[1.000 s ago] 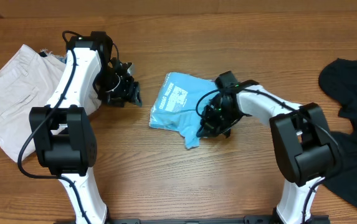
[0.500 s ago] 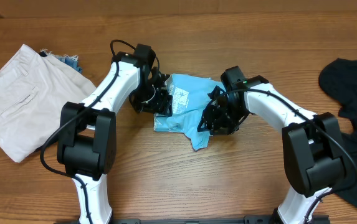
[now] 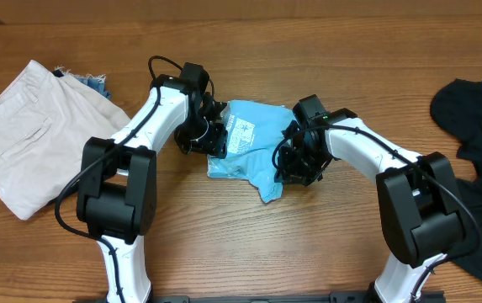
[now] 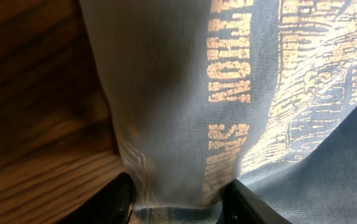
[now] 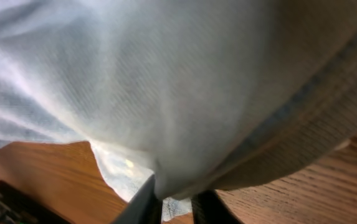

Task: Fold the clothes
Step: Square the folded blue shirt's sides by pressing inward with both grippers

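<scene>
The light blue T-shirt [image 3: 253, 139] lies bunched at the table's middle, its lettering facing up. My left gripper [image 3: 213, 145] is at its left edge. In the left wrist view the jaws [image 4: 181, 202] stand part open with the printed cloth [image 4: 228, 93] between them. My right gripper [image 3: 295, 164] is at the shirt's right side. In the right wrist view its fingers [image 5: 177, 205] are pinched on a fold of the pale blue cloth [image 5: 166, 93]. The black T-shirt [image 3: 476, 126] with a white neck label lies crumpled at the far right.
Beige trousers [image 3: 22, 126] lie spread at the left of the wooden table [image 3: 249, 244], with a bit of blue cloth [image 3: 96, 82] showing at their top edge. The black shirt runs down along the right edge.
My left arm has swung right from beside the trousers to the blue shirt's left edge. The shirt has bunched and shifted slightly right. My right gripper has stayed on its right side.
</scene>
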{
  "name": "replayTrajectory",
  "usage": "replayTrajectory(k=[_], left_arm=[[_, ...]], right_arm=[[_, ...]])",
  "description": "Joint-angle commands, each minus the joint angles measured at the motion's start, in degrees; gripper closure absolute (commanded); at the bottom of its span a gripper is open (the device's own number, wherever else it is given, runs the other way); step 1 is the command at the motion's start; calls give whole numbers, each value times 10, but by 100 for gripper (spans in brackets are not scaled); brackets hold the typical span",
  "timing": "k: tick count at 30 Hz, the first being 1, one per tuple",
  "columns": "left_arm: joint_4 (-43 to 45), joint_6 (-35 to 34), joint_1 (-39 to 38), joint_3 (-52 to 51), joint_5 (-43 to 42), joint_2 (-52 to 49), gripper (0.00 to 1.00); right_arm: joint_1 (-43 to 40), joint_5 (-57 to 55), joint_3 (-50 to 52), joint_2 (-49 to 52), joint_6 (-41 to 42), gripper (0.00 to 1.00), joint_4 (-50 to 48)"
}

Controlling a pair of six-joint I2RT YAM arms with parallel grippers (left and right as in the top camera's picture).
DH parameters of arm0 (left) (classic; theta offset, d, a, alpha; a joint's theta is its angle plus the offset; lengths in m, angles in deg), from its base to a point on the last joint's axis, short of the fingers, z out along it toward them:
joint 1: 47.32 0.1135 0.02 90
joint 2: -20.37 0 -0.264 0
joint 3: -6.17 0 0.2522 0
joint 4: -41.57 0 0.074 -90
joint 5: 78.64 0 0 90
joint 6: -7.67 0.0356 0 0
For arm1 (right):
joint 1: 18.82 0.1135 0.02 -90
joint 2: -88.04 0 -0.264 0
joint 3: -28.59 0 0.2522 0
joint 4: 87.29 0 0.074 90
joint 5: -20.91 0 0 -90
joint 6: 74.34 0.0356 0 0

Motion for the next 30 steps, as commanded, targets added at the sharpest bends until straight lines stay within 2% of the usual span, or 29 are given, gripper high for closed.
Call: replayTrajectory(k=[1, 2, 5, 9, 11, 12, 13, 14, 15, 17, 19, 20, 22, 23, 27, 30], left_arm=[[7, -3, 3, -5, 7, 3, 50], [7, -3, 3, -5, 10, 3, 50], [1, -4, 3, -5, 51, 3, 60], [-7, -4, 7, -5, 49, 3, 61], [-10, -4, 15, -5, 49, 3, 62], [-9, -4, 18, -5, 48, 3, 62], [-10, -4, 21, -5, 48, 3, 62], [-11, -4, 23, -5, 45, 3, 60], [-12, -6, 28, -5, 44, 3, 49], [-12, -14, 32, -1, 44, 3, 46], [-5, -17, 41, 6, 4, 3, 37], [9, -19, 48, 6, -59, 3, 29], [30, -34, 55, 4, -131, 2, 10], [41, -59, 55, 3, -149, 1, 5], [72, -153, 39, -9, -151, 0, 0], [115, -243, 18, -35, -151, 0, 0]], right_arm=[[0, 16, 0, -1, -7, 96, -2], [0, 9, 0, -1, -7, 96, 1], [-21, -61, -3, -1, -2, 96, 43], [-63, -174, -17, -3, -3, 96, 96], [-80, -173, -18, -6, -30, 96, 96], [-83, -169, -18, -6, -34, 91, 96], [-85, -167, -18, -6, -34, 80, 96], [-85, -168, -18, -6, -38, 67, 96], [-85, -170, -18, -6, -47, 51, 96], [-89, -172, -19, -6, -46, 47, 96], [-101, -172, -20, -7, -33, 47, 94], [-110, -166, -20, -9, -31, 47, 89], [-132, -148, -20, -19, -31, 46, 77], [-146, -128, -20, -26, -31, 44, 69], [-185, -29, -20, -40, -54, 41, 52], [-188, 23, -20, -40, -87, 49, 49]])
